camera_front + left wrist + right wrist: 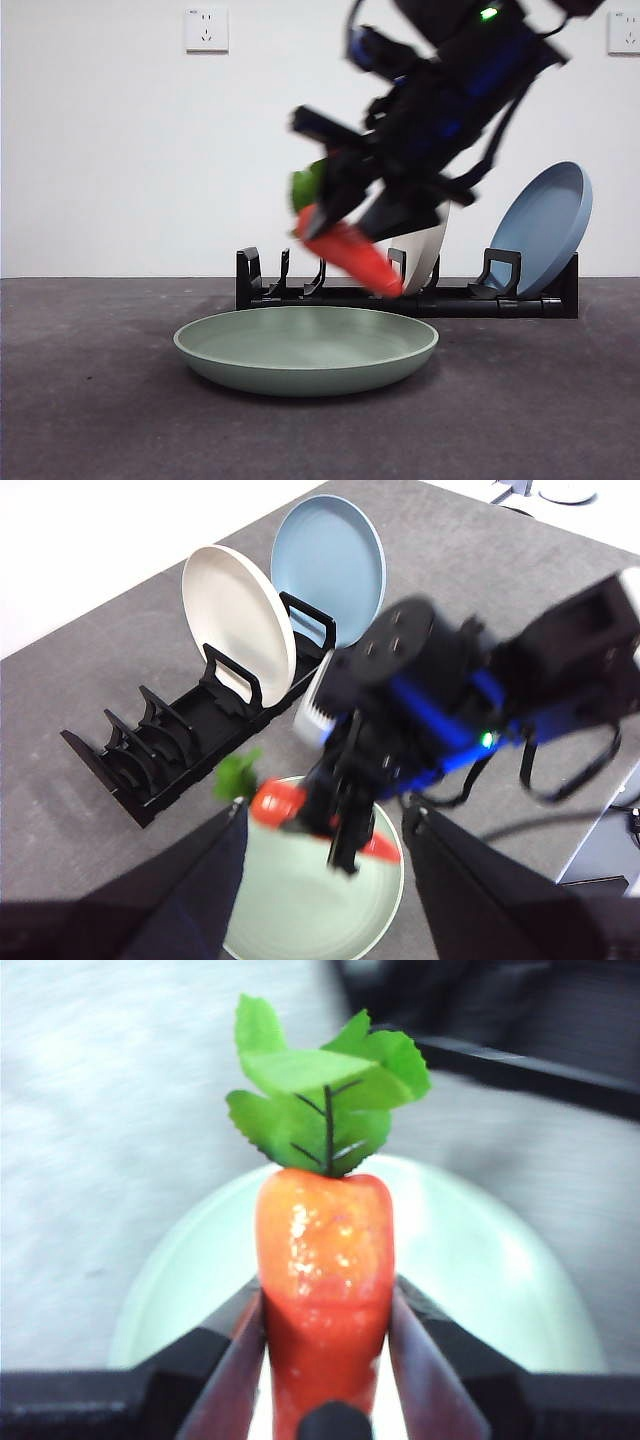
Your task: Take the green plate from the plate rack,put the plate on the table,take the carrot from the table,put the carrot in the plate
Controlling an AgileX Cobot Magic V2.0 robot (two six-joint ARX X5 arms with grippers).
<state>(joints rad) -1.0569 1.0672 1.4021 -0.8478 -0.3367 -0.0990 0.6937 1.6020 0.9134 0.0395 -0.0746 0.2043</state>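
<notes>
The green plate [305, 347] lies flat on the table [90, 400] in front of the plate rack [400, 295]. My right gripper [335, 215] is shut on the carrot [350, 255] and holds it tilted in the air above the plate, tip down, leaves [308, 183] up. In the right wrist view the carrot [325, 1260] sits between the jaws with the plate [480, 1260] below it. In the left wrist view my left gripper [325, 830] is open and empty, high above the plate [300, 900], the carrot [285, 805] and the rack [170, 740].
A beige plate [425, 250] and a blue plate [545, 225] stand in the rack's right slots; its left slots hold nothing. Both also show in the left wrist view, beige [235, 615] and blue [330, 565]. A white wall stands behind.
</notes>
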